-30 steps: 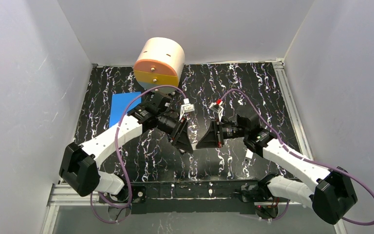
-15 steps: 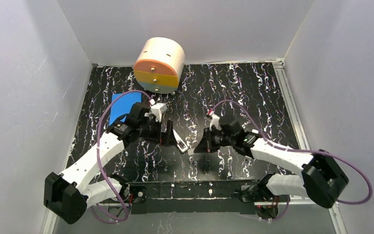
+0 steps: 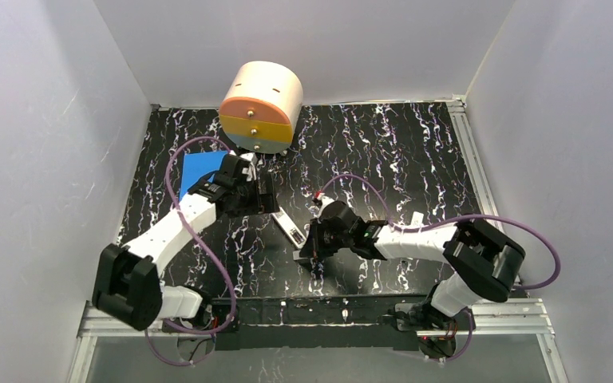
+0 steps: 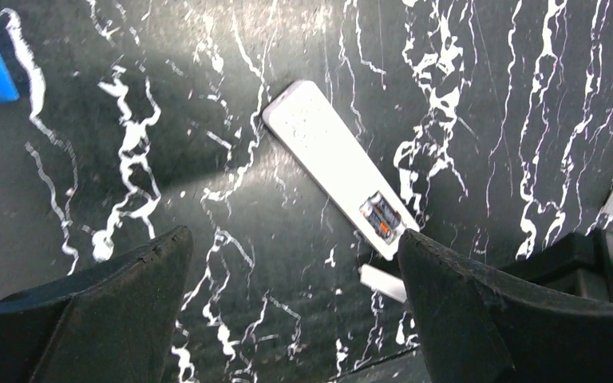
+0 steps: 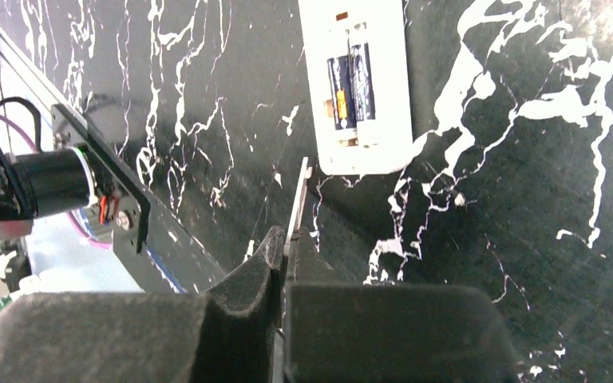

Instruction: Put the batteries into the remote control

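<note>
The white remote control (image 4: 327, 155) lies back-up on the dark marbled table, seen slantwise in the top view (image 3: 289, 228). Its open compartment holds both batteries (image 4: 381, 217) side by side, dark with orange bands (image 5: 351, 84). My left gripper (image 4: 291, 247) hovers open above and left of the remote (image 5: 359, 120), touching nothing. My right gripper (image 5: 286, 239) is shut on a thin white cover piece (image 5: 298, 203), held edge-on just short of the remote's battery end. The same cover (image 4: 383, 283) shows as a small white slab below the remote.
A large cream, orange and yellow drum (image 3: 261, 108) stands at the back. A blue sheet (image 3: 199, 171) lies flat on the table behind the left arm. A black rail (image 3: 319, 307) runs along the table's near edge. White walls close in three sides.
My left gripper has opened, let go of the remote and drawn back to the left. The right arm has swung left and lower with the cover, toward the remote's battery end.
</note>
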Robot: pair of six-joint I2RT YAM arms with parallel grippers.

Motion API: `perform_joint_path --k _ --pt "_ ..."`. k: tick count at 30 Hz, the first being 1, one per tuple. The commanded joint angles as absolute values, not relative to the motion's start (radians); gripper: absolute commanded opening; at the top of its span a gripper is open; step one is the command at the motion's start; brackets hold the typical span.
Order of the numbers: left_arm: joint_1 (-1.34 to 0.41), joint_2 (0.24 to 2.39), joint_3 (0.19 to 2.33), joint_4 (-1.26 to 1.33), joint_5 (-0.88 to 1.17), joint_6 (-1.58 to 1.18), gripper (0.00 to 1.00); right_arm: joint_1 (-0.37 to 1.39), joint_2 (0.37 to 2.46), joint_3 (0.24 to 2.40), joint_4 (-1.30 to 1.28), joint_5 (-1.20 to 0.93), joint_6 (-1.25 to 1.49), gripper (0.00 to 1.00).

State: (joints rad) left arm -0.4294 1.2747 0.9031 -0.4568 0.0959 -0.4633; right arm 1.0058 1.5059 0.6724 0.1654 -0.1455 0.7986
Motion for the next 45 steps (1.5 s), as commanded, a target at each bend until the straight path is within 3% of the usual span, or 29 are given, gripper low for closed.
perform_joint_path --k 1,11,18,25,30,32,34,36,40,45 --pt "-0.42 1.356 0.947 -0.335 0.139 -0.498 0.98 1.017 1.541 0.705 0.237 -0.026 0.853 0.01" --pt "-0.417 1.557 1.054 -0.282 0.142 -0.406 0.98 0.975 1.496 0.626 0.164 0.112 0.885 0.01" --pt "-0.415 1.644 1.118 -0.325 0.104 -0.378 0.99 0.852 1.445 0.592 0.196 0.011 0.824 0.01" --pt "-0.414 1.524 1.032 -0.42 0.018 -0.441 0.99 0.813 1.367 0.641 0.142 -0.22 0.667 0.01" --pt "-0.415 1.349 0.886 -0.466 0.026 -0.545 0.98 0.629 1.295 0.652 0.094 -0.354 0.628 0.01" --pt "-0.415 1.286 0.84 -0.498 0.031 -0.607 0.9 0.583 1.31 0.678 0.08 -0.361 0.608 0.01" --pt "-0.416 1.213 0.784 -0.507 0.044 -0.666 0.65 0.566 1.362 0.71 0.084 -0.369 0.6 0.01" --pt "-0.418 1.144 0.712 -0.46 0.11 -0.708 0.54 0.566 1.444 0.736 0.131 -0.385 0.623 0.01" --pt "-0.431 1.118 0.599 -0.329 0.248 -0.756 0.44 0.565 1.611 0.786 0.27 -0.408 0.7 0.01" --pt "-0.469 1.177 0.562 -0.247 0.262 -0.778 0.44 0.566 1.733 0.82 0.364 -0.469 0.745 0.01"
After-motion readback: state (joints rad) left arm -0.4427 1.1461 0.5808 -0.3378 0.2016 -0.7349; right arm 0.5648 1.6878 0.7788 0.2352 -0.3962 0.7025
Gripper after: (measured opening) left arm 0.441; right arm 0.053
